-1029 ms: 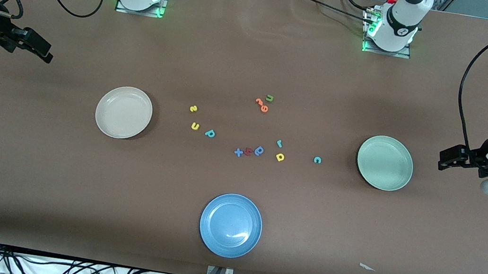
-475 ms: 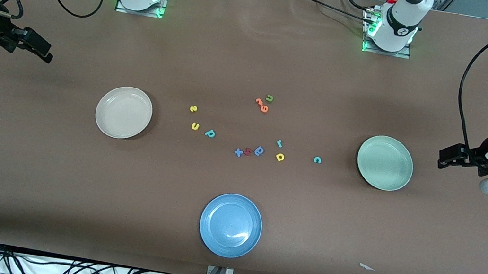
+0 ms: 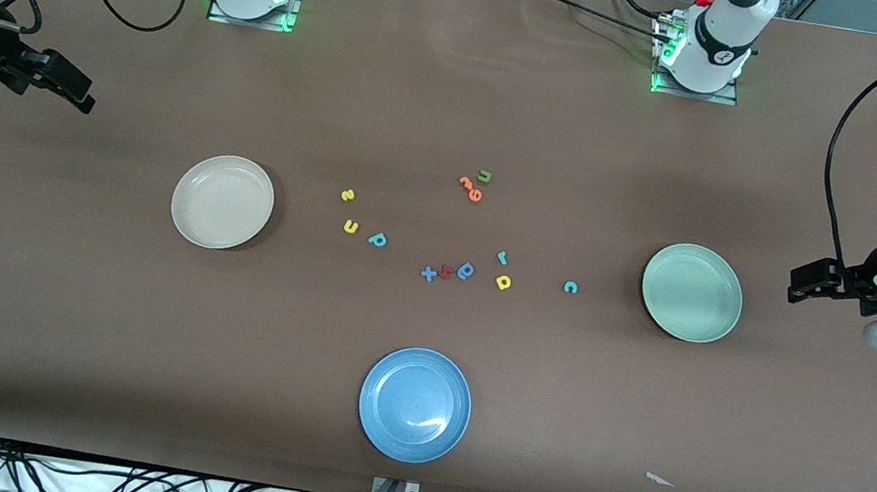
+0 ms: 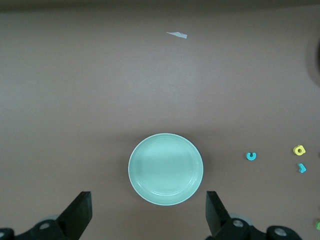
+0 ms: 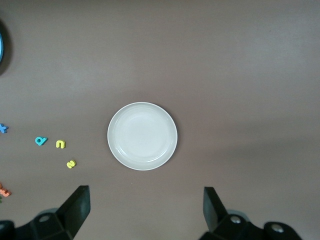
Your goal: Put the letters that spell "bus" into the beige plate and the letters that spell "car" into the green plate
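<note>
Nothing has been sorted yet. The round cream-beige shallow plate [image 3: 222, 201] sits bare toward the right arm's end of the table, and the round pale mint-green shallow plate [image 3: 692, 292] sits bare toward the left arm's end. Between them lie the small foam letters. The yellow s [image 3: 348, 195], yellow u [image 3: 350, 226] and teal b [image 3: 377, 240] are clustered nearest the beige plate. The teal r [image 3: 502, 257] and yellow a [image 3: 504, 283] lie near the middle, with the teal c [image 3: 570, 287] closer to the green plate.

The right gripper [image 5: 145, 212] hangs high over the table's edge just outside the beige plate, fingers spread wide and holding nothing. The left gripper [image 4: 148, 215] hangs likewise outside the green plate, also spread and unladen.

The step in hand is the first pick. A sensible start, in my judgement, is for each arm to take the letter nearest its own plate: the s or u for the right, the c for the left. The letters are tiny and flat, so the fingers should come straight down, straddle one letter only, and close low against the brown tabletop [image 3: 457, 111]. The blue rounded letter [image 3: 467, 271], the orange letters [image 3: 471, 188] and the blue plate [image 3: 414, 405] are decoys to avoid.
</note>
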